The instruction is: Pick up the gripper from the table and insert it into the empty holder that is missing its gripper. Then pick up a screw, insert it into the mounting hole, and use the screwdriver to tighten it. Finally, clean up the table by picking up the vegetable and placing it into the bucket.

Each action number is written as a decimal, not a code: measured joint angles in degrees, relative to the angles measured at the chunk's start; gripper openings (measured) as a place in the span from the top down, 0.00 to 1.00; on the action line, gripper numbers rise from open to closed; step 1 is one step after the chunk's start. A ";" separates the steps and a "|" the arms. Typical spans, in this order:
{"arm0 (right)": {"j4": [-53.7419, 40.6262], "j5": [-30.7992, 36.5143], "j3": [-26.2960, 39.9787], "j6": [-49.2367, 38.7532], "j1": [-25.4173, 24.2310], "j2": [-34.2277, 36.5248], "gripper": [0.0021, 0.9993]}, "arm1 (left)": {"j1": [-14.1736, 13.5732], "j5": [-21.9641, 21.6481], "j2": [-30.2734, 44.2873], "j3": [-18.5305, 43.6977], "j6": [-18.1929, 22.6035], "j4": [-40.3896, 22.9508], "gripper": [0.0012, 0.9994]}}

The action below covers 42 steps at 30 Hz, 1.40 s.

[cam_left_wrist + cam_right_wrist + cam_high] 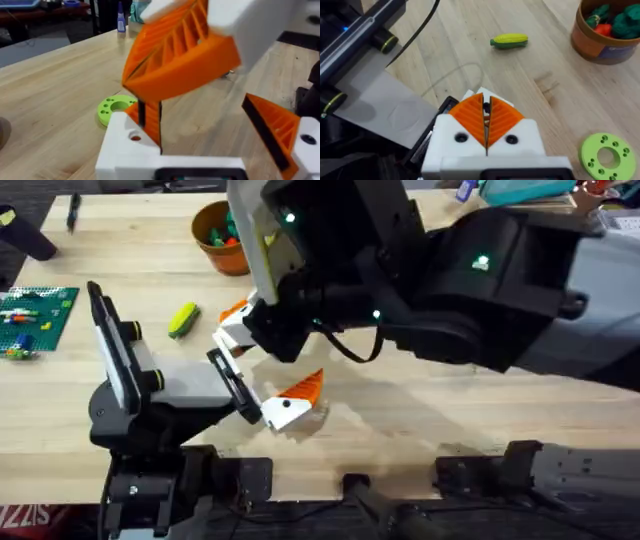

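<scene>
Wrist-view vegetable [509, 40] (bucket [605, 37] nearby)

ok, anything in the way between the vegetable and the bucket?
Nothing visible. In the right wrist view only bare wood lies between the vegetable and the bucket. The bucket already holds green and red toys.

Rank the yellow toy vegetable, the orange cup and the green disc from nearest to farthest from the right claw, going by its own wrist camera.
From the right gripper:
1. vegetable, close ahead of it on the table.
2. green disc, lying on bare wood farther off.
3. bucket, farthest, toys inside.
</scene>
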 joint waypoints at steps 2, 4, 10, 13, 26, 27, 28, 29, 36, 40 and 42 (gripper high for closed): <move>0.00 0.00 0.00 0.00 0.00 0.02 1.00 | 0.00 0.00 0.00 0.00 0.00 0.00 0.01; 0.05 0.00 0.00 0.00 0.00 0.00 1.00 | 0.00 0.00 0.00 0.00 0.00 -0.01 0.01; 0.47 0.00 0.00 -0.01 0.00 0.59 1.00 | 0.00 0.00 0.00 0.00 0.00 0.00 0.01; 0.48 0.00 0.00 0.00 0.00 1.66 1.00 | 0.02 0.00 0.00 0.00 0.00 -0.01 0.01; 0.27 0.02 0.00 0.00 0.00 2.86 1.00 | 0.00 0.00 0.00 -0.02 0.00 -0.02 0.01; 0.14 0.02 0.00 0.00 0.00 2.86 1.00 | 0.00 0.00 0.00 0.00 0.00 0.00 0.01; -0.01 0.02 0.00 0.00 0.00 2.86 1.00 | 0.01 0.00 0.00 0.00 0.00 -0.02 0.01; -0.19 0.02 0.00 0.00 0.00 2.86 1.00 | 0.00 0.00 0.00 0.00 0.00 0.00 0.01; -1.01 0.02 0.00 0.20 0.00 2.86 0.80 | 0.00 0.00 0.00 0.00 0.00 0.00 0.01; -1.06 0.26 0.00 0.39 0.00 2.86 0.58 | 0.00 0.00 0.00 -0.02 0.00 -0.02 0.01; -1.07 0.39 0.00 0.37 0.00 2.86 0.54 | 0.00 0.00 0.00 -0.02 0.00 -0.02 0.01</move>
